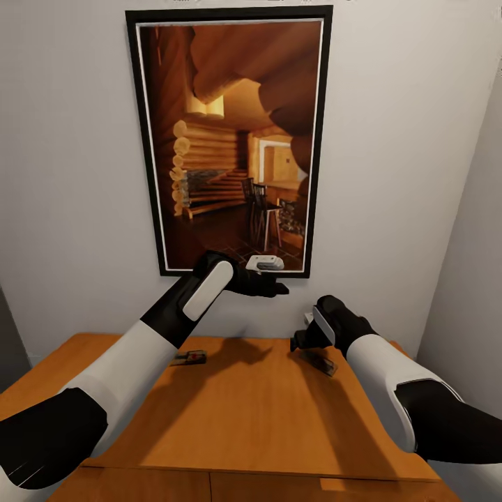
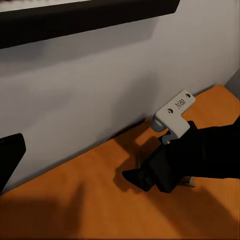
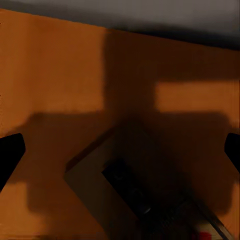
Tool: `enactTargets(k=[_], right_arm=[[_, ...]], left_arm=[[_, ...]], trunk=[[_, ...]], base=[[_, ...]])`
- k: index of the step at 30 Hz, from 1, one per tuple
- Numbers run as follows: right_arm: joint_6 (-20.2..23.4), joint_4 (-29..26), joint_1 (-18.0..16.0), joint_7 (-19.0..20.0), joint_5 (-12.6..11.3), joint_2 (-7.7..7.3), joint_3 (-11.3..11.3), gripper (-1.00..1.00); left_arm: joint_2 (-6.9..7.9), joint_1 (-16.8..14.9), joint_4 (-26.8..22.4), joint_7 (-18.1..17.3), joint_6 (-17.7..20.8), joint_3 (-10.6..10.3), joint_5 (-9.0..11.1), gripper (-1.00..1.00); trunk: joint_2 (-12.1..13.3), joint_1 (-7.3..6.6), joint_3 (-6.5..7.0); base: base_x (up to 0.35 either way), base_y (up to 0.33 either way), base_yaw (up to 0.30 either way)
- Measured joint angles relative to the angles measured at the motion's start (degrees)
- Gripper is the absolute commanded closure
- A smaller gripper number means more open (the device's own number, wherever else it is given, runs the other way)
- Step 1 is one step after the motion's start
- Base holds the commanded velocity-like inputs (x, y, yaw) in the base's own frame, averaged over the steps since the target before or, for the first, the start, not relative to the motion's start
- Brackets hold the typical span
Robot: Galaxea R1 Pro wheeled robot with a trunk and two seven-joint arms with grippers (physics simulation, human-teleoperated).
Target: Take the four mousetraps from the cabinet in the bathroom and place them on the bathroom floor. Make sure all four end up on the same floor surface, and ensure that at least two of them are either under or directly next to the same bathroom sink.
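The orange-brown cabinet (image 1: 251, 411) fills the foreground, seen from above. Two mousetraps lie on its top near the wall: one (image 1: 188, 358) beside my left forearm, the other (image 1: 321, 363) just under my right hand. My right gripper (image 1: 301, 340) hovers over that second mousetrap (image 3: 135, 195), open, its fingers (image 3: 10, 155) spread wide on either side with nothing between them. My left gripper (image 1: 277, 286) is raised above the cabinet top in front of the picture, open and empty. The left wrist view looks down on my right gripper (image 2: 135, 177) above the wood.
A large black-framed picture (image 1: 230, 139) of a log cabin hangs on the grey wall right behind the cabinet. Another wall (image 1: 474, 265) closes in at the right. The cabinet's front edge (image 1: 244, 474) is near the bottom of the head view.
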Motion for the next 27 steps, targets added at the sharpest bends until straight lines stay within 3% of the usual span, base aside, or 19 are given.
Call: enactTargets(k=[8, 27], right_arm=[[0.0, 0.0, 0.0, 0.0, 0.0, 0.04, 0.0, -1.0], [0.0, 0.1, 0.0, 0.0, 0.0, -0.31, 0.1, -1.0]], left_arm=[[0.0, 0.0, -0.5, 0.0, 0.0, 0.0, 0.0, -1.0], [0.01, 0.0, -2.0, 0.0, 0.0, -0.1, 0.0, -1.0]], trunk=[[0.0, 0.0, 0.0], [0.0, -0.01, 0.0]], base=[[-0.143, -0.033, 0.0], [-0.011, -0.002, 0.0]])
